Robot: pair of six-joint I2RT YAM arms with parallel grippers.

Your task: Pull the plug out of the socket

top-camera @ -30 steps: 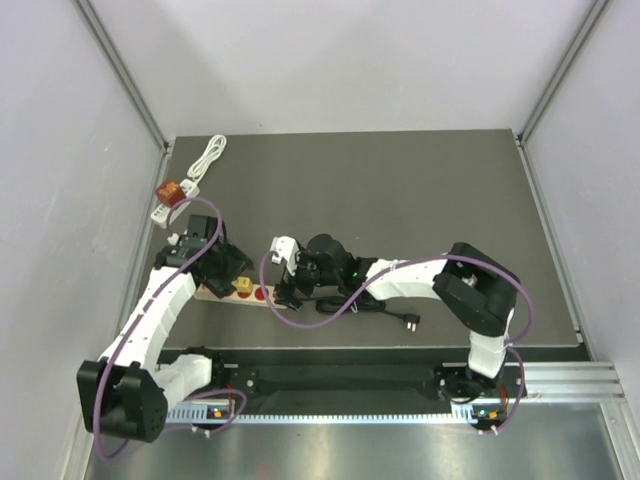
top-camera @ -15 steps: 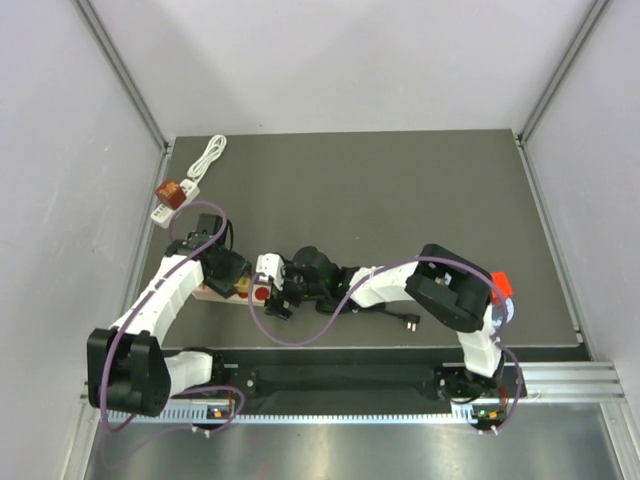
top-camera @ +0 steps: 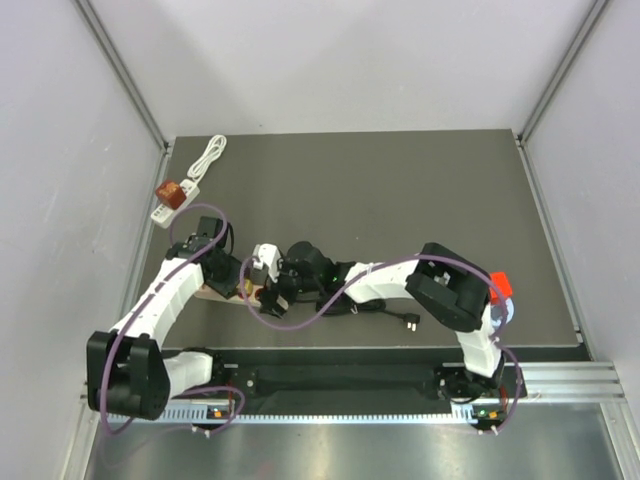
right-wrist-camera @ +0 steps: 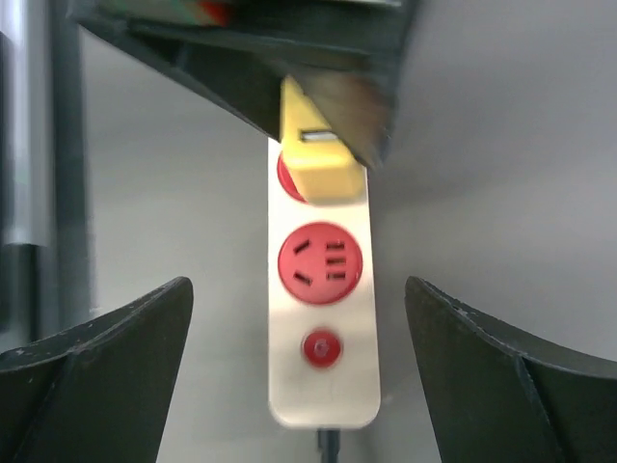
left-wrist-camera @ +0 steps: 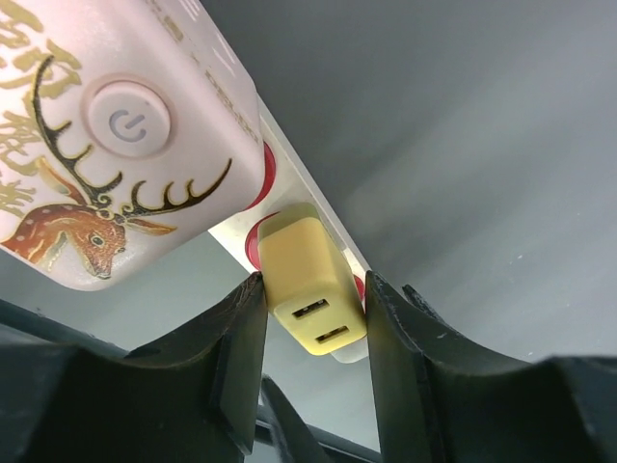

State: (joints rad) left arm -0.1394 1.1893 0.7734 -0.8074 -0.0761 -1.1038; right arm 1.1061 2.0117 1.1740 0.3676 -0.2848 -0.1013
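The left arm (top-camera: 160,305) reaches forward from its base at the near left corner, then folds at the wrist so that it points inward; the left hand (left-wrist-camera: 313,286) is closed on the yellow plug (left-wrist-camera: 307,289), one dark finger (left-wrist-camera: 236,357) pressed to each side of it; the right arm (top-camera: 385,280) rises from its base, bends at the elbow and stretches leftward, low over the surface; the right hand (right-wrist-camera: 299,289) has its fingers (right-wrist-camera: 106,376) spread wide apart, gripping nothing, just beside the left hand.
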